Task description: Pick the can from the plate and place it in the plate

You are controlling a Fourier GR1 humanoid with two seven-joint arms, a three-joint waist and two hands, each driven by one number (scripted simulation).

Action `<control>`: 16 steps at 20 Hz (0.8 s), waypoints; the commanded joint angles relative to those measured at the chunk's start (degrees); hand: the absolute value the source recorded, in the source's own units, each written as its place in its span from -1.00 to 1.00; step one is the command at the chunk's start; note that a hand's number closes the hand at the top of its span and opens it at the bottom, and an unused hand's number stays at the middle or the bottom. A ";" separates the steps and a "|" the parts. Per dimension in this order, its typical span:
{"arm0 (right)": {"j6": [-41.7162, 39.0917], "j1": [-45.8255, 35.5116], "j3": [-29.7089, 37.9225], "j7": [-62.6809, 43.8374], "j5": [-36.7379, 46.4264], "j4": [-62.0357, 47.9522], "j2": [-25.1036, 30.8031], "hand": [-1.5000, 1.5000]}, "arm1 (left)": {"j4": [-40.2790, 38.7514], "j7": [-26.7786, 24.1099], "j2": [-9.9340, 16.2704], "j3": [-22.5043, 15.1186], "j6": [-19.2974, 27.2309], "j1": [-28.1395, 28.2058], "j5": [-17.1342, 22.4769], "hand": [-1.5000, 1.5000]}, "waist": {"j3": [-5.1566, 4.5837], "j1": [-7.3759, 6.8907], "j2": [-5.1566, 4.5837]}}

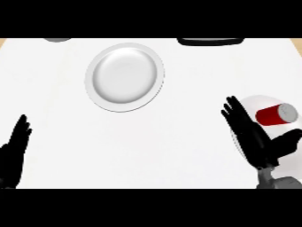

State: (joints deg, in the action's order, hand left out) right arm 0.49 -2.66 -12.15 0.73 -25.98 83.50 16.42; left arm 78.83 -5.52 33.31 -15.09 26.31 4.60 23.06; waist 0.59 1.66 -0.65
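A red can [275, 114] with a grey end stands upright on a white plate [301, 156] at the right edge of the counter. My right hand [254, 139] stands open just left of the can, fingers straight and thumb spread out below it, not touching it. A second white plate [124, 76], with nothing on it, sits at the upper middle of the counter. My left hand [8, 155] rests open at the lower left, fingers up.
A black object [210, 41] lies at the counter's far edge, right of centre. A grey object [58, 39] shows at the far left edge. Wooden floor appears beyond both far corners.
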 commanded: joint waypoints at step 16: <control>-10.05 5.96 33.94 21.53 -16.31 8.31 3.77 -1.00 | 2.72 -4.71 3.92 -2.00 -3.96 -2.73 -10.15 0.00 | -0.56 -0.76 0.76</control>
State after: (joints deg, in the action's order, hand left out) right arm -7.39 -2.40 18.37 16.94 -40.99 89.63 23.02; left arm 81.84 -11.61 37.62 -17.23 22.97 3.60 14.47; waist 0.05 1.15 0.19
